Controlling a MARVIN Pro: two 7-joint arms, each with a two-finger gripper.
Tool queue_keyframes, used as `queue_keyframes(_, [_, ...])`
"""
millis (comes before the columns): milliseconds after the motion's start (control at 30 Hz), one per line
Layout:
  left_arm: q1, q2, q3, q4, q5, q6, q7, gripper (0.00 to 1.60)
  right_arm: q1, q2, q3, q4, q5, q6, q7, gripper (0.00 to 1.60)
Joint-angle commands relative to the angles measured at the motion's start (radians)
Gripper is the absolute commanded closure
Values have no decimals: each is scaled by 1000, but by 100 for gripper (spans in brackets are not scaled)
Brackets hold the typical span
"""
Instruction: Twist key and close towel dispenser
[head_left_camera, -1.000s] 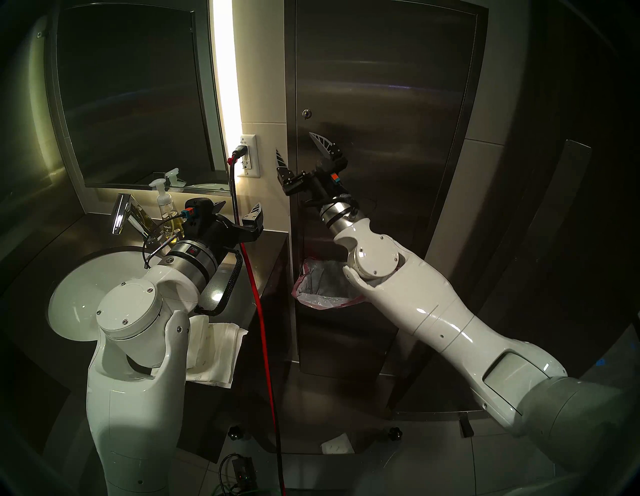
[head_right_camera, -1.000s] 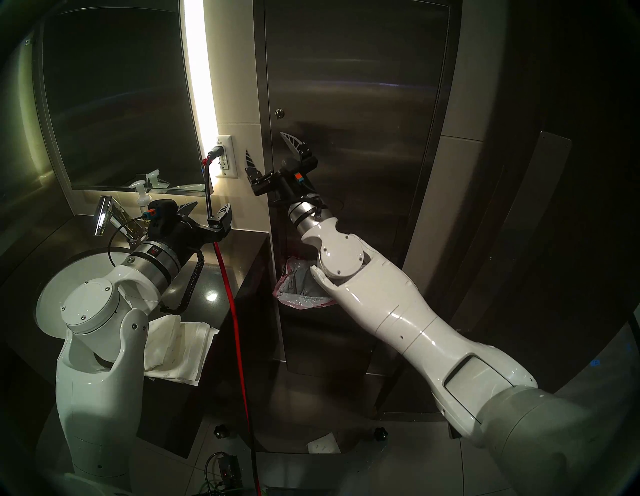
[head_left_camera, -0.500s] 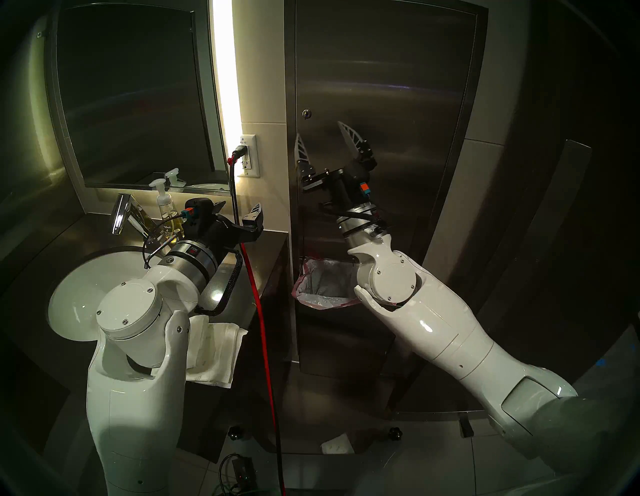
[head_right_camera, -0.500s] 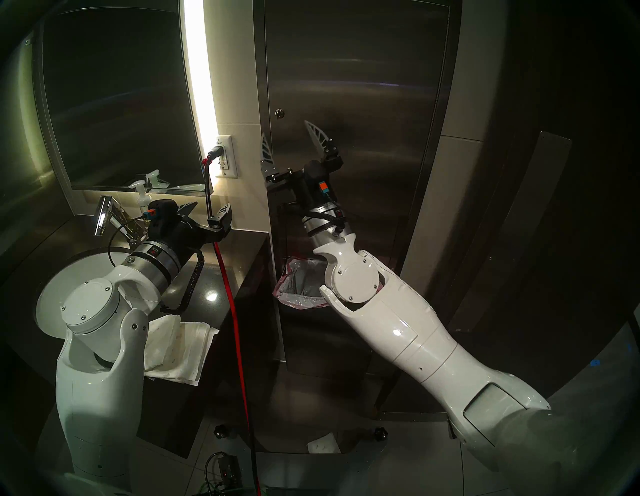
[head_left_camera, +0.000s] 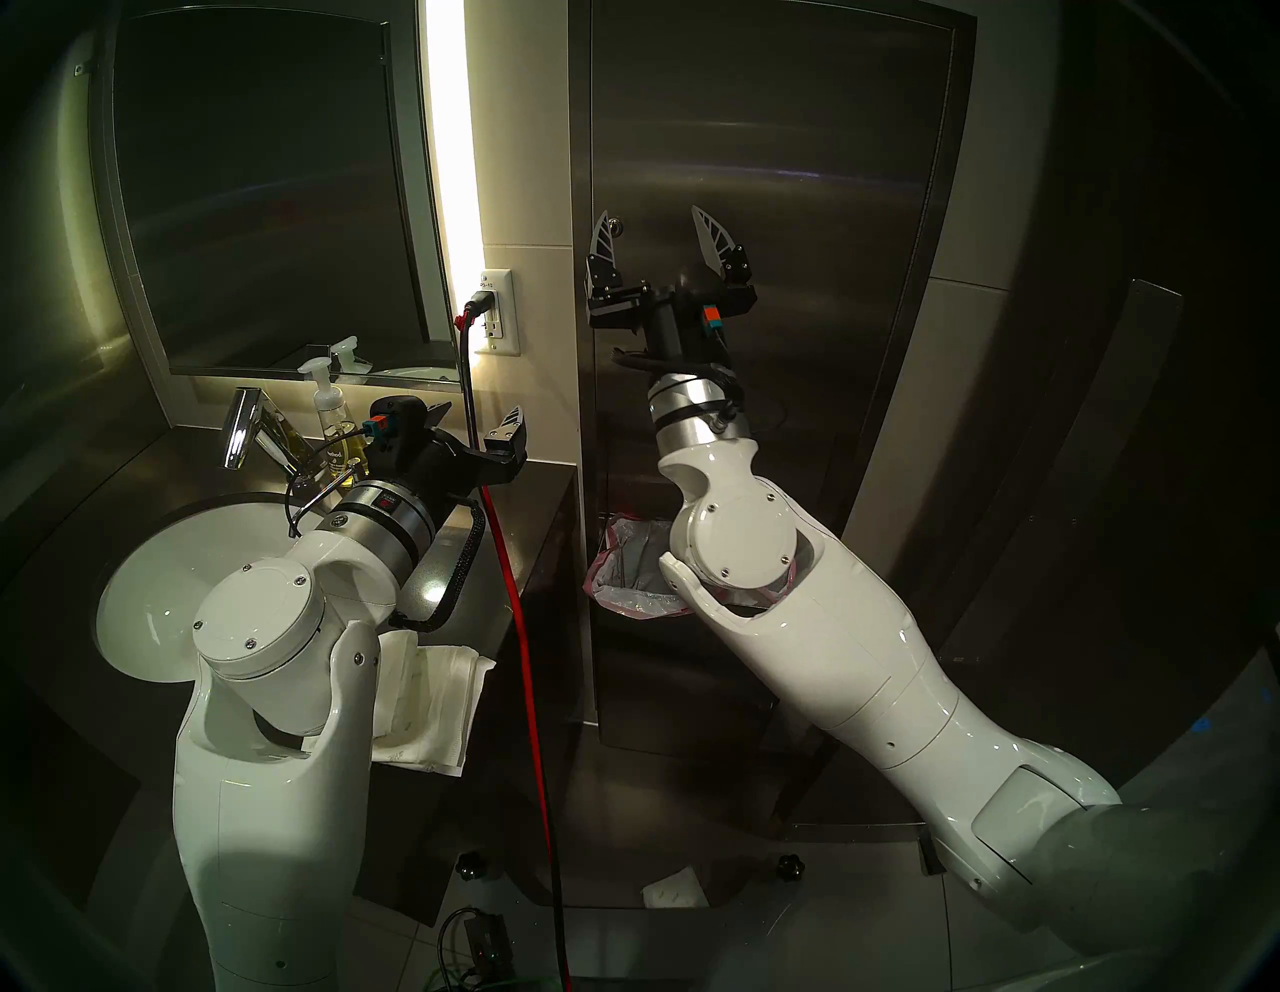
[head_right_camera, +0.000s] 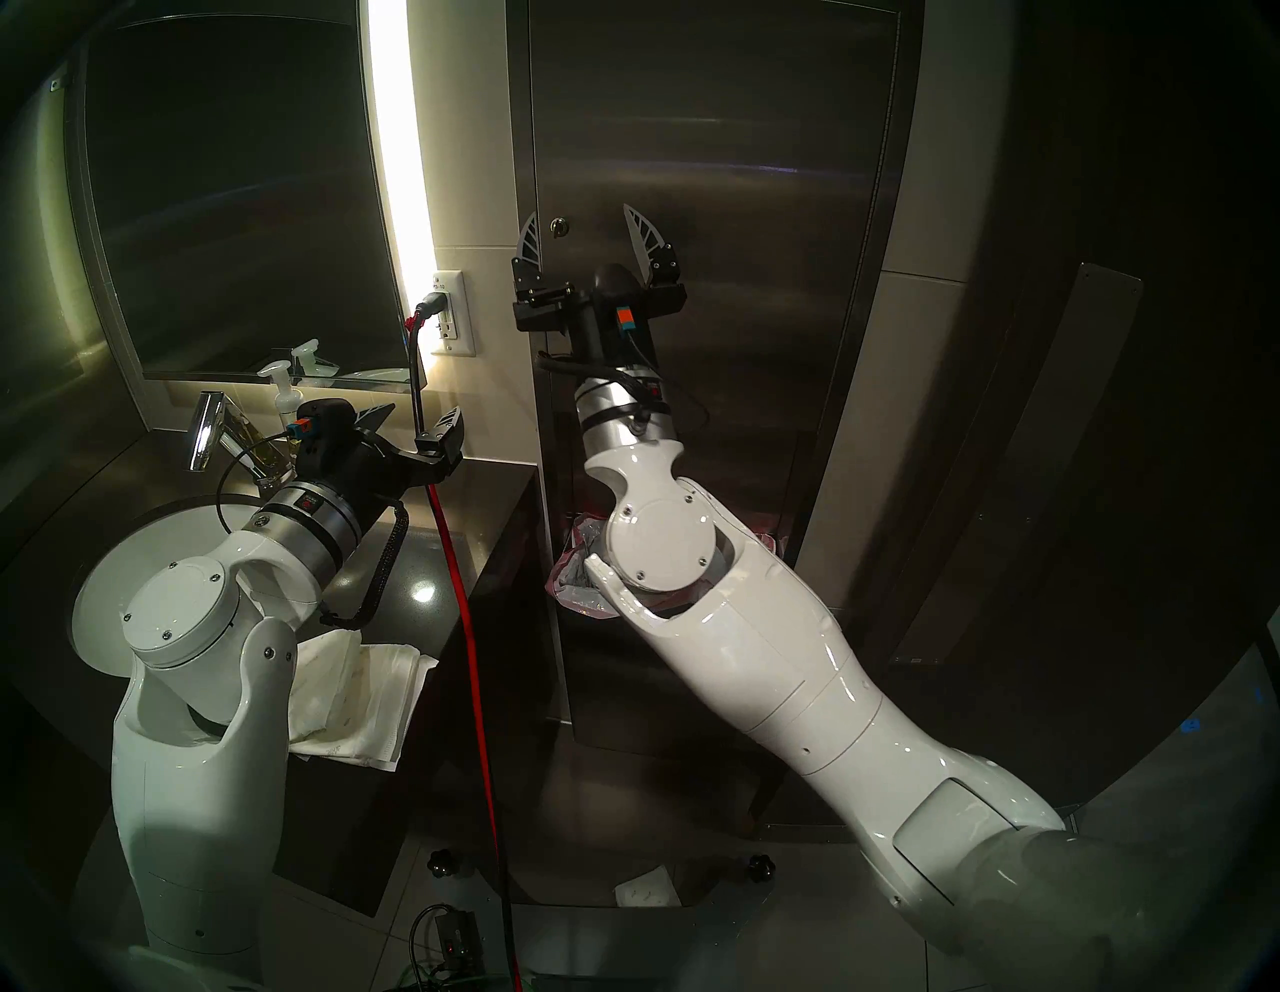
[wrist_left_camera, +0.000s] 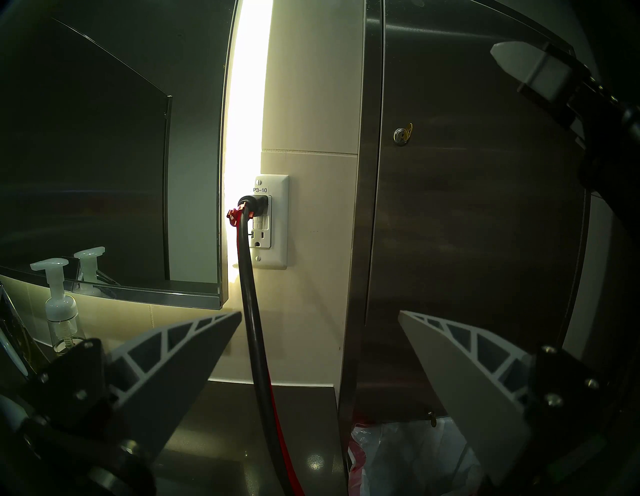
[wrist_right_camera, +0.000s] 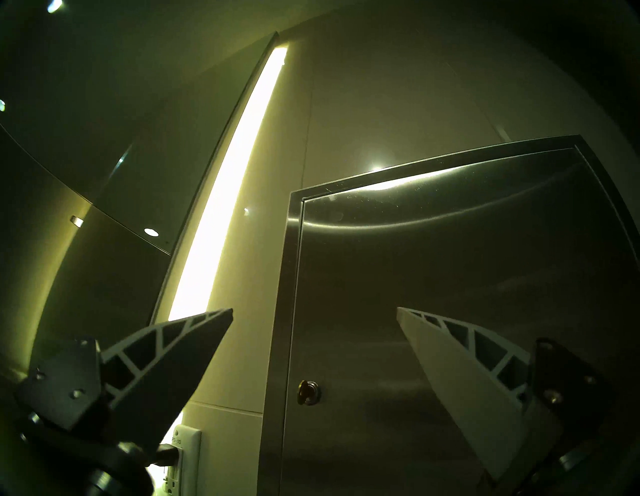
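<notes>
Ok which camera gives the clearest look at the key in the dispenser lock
The left wrist view: the brass key shows sideways-on, sticking out of its silver lock, unobstructed. The right wrist view shows the key darker and from below. In both head views it is tiny, and a right gripper finger crowds it.

I see a dim washroom with a bright vertical light strip (head_left_camera: 454, 131) right of the mirror (head_left_camera: 263, 187). Wall outlet (head_left_camera: 500, 312) sits just right of the strip's lower end. White sink (head_left_camera: 149, 609) lies below the mirror.

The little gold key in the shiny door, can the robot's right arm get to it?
Probably yes. The right tool is wide open and empty, just below the key on the towel dispenser door, and nothing sits between them.
</notes>
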Motion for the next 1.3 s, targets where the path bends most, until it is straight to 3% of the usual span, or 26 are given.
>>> queue_keyframes(0, [-6,-1,1,-11,1,-1,1,0,72,-98,-4,43,-23,117,-55,0])
queue_keyframes(200, [-6,-1,1,-11,1,-1,1,0,123,-132,2,88,-10,206,-50,0])
queue_keyframes(667, [-6,-1,1,-11,1,-1,2,0,163,-173,7,175,3,235,-42,3])
queue_keyframes(700, [-6,-1,1,-11,1,-1,2,0,163,-178,10,185,7,234,-42,27])
queue_keyframes(733, [-6,-1,1,-11,1,-1,2,0,163,-186,14,200,17,233,-41,35])
queue_keyframes(767, [-6,-1,1,-11,1,-1,2,0,165,-190,15,213,19,225,-40,56])
queue_keyframes(800, [-6,-1,1,-11,1,-1,2,0,168,-192,15,224,16,219,-39,61])
queue_keyframes(867, [-6,-1,1,-11,1,-1,2,0,171,-198,14,240,18,210,-39,88])
queue_keyframes(933, [-6,-1,1,-11,1,-1,2,0,174,-207,15,259,22,202,-42,101])
queue_keyframes(1267, [-6,-1,1,-11,1,-1,2,0,205,-234,5,332,24,155,-34,94])
